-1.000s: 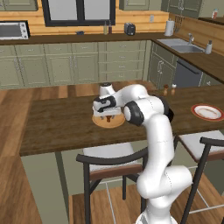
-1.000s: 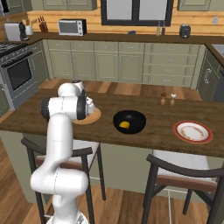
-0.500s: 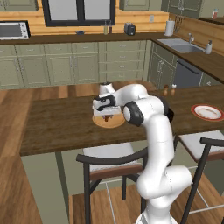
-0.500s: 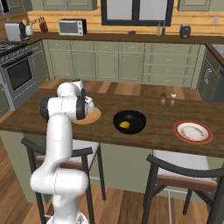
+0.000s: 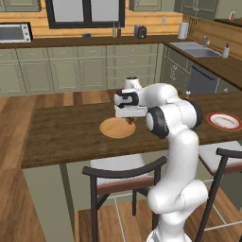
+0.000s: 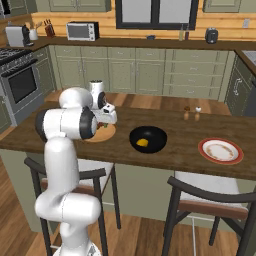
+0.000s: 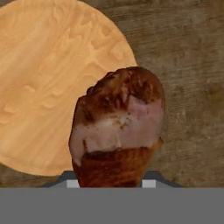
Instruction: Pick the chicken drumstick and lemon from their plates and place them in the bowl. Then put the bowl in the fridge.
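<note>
1. The gripper (image 7: 111, 183) pinches the reddish-brown cooked chicken drumstick (image 7: 118, 127) above the round tan wooden plate (image 5: 116, 128)'s edge.
2. Risk — the greasy drumstick slipping out before reaching the glossy black bowl (image 6: 148, 138).

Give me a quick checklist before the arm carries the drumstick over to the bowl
1. Chicken drumstick held in the gripper: ok.
2. Drumstick lifted off the wooden plate: ok, the plate is bare.
3. Lemon already in the bowl: ok.
4. Room in the bowl beside the lemon: ok.
5. Counter path from plate to bowl free: ok; the two shakers stand farther back.
6. Firmness of the grip: cannot tell, the drumstick hides the fingertips.
</note>
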### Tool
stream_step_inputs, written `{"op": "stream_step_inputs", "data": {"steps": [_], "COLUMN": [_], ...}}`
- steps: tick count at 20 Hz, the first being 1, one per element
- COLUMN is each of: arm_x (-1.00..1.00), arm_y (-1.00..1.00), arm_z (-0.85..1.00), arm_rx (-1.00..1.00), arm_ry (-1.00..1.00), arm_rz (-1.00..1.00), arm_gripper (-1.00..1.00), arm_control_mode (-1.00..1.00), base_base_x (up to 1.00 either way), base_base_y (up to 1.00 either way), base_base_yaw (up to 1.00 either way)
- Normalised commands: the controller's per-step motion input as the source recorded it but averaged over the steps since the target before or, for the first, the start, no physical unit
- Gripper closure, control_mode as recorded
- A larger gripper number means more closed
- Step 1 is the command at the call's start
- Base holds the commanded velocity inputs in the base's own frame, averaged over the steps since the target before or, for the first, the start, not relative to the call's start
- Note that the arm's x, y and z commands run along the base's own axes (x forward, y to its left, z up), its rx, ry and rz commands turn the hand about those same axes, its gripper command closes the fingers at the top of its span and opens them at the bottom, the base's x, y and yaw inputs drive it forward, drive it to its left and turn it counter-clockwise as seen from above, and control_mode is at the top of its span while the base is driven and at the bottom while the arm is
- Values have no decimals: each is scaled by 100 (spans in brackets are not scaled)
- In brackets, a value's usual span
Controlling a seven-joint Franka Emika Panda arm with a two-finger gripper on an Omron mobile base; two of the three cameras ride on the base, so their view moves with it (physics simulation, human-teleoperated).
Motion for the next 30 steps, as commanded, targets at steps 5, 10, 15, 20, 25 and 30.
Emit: {"op": "stream_step_inputs", "data": {"steps": [5, 10, 15, 20, 25, 30], "arm_x": [-77, -26, -2, -4, 14, 28], "arm_y": [-94, -100, -88, -93, -42, -24], "arm_z": [52, 19, 32, 7, -6, -25], "arm_rx": [2, 8, 3, 0, 0, 0], "arm_ry": [-6, -9, -1, 4, -5, 7], "arm_rz": [0, 0, 0, 6, 28, 33], "arm_gripper": [100, 100, 100, 100, 100, 100], "arm_control_mode": [-100, -100, -100, -100, -100, -100], "base_base_x": [0, 0, 0, 0, 0, 0], "base_base_y": [0, 0, 0, 0, 0, 0], "base_base_yaw": [0, 0, 0, 0, 0, 0]}}
